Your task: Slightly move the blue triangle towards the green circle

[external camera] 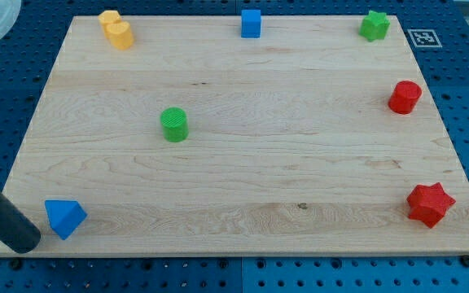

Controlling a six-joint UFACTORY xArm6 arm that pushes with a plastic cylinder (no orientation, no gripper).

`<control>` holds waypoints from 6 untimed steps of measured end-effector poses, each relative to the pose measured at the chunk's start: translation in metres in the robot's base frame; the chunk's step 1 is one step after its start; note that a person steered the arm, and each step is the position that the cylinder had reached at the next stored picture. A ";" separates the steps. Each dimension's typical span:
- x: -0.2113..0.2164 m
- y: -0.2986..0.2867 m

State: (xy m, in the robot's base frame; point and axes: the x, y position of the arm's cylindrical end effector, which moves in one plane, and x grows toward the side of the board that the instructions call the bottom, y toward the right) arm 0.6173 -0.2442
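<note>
my tip (24,242): lower left, bare rod grasping nothing, just left of blue triangle (63,217) | green circle (174,124): left of centre, well above-right of triangle | board (283,163)

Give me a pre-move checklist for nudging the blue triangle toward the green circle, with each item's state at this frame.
1. Blue triangle on the board, near the view's bottom-left corner: ok.
2. Green circle visible, up and right of the triangle: ok.
3. Path between them free of other blocks: ok.
4. My tip on the triangle's far side from the circle, at its lower left: ok.
5. Tip touching the triangle: no.
6. Yellow block far from the path: ok.
</note>
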 end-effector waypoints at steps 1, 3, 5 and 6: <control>-0.016 0.004; -0.036 0.038; -0.017 0.077; -0.019 0.097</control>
State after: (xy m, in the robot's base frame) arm 0.5979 -0.1472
